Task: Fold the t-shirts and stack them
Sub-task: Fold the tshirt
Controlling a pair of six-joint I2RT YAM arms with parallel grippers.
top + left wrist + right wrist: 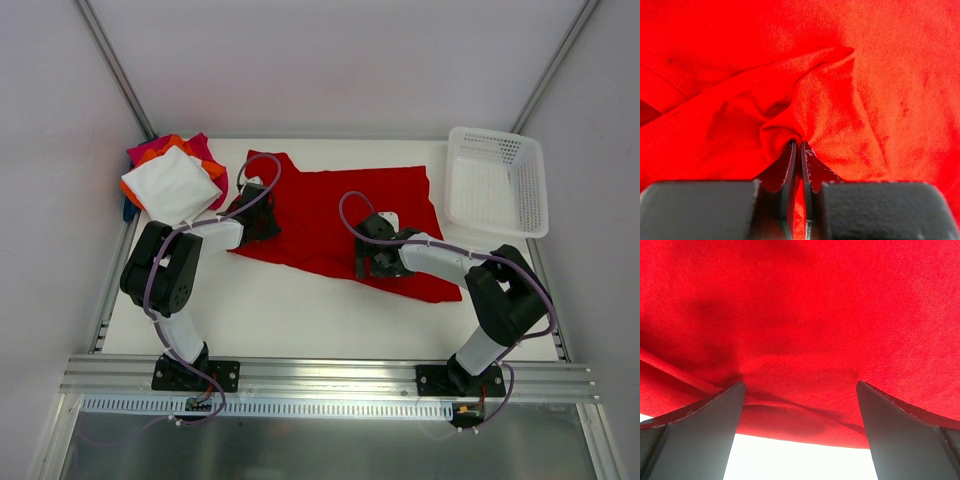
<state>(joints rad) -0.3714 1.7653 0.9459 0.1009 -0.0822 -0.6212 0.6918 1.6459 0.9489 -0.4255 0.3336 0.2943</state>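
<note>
While the left hand point(799, 146) pinches the red t-shirt point(320, 210), the right hand point(800, 386) gapes, seemingly over its hem.

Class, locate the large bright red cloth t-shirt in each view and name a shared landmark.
Top external: large bright red cloth t-shirt spread mid-table.
Left wrist: fills the frame; left hand pinches a fold.
Right wrist: fills upper frame, behind the open right hand.
Shared landmark: its edge against the white table, top and right wrist only.
</note>
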